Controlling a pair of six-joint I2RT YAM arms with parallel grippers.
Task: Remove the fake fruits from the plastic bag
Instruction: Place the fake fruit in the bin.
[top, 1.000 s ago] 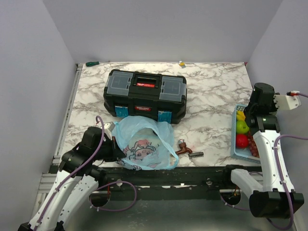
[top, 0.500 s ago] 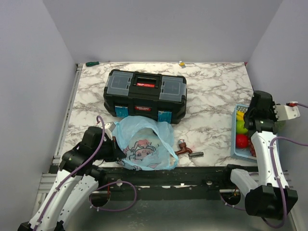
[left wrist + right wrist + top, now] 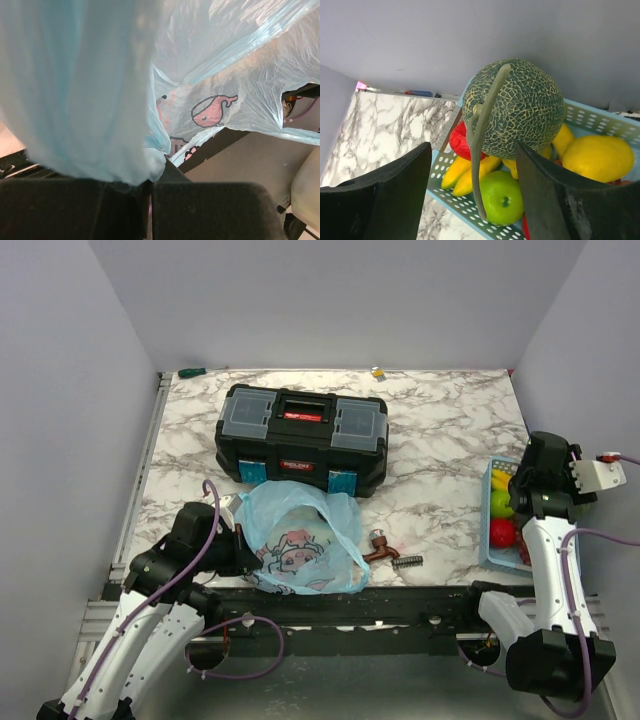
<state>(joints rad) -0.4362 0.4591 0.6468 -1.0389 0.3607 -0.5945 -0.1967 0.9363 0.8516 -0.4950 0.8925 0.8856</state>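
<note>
Bag (image 3: 300, 540): thin, crinkled, translucent blue film with a pink whale print, slumped at the 7 o'clock edge of the worktop (image 3: 440, 430), near the toolbox (image 3: 300, 435). Left claw (image 3: 150, 182) clenched on a gathered fold. Right claw (image 3: 472, 145) released, fingers spread. Round netted melon (image 3: 520, 107) showed between them, atop the perforated basket (image 3: 592, 120) at the 3 o'clock edge. A brown tap fitting and a spring lay between bag and basket.

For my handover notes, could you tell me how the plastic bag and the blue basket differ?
The plastic bag is thin, crinkled and cartoon-printed; the basket is rigid and perforated. The bag is pinched by the left gripper; the basket is ungripped, heaped with fruit. Both are light blue.
</note>
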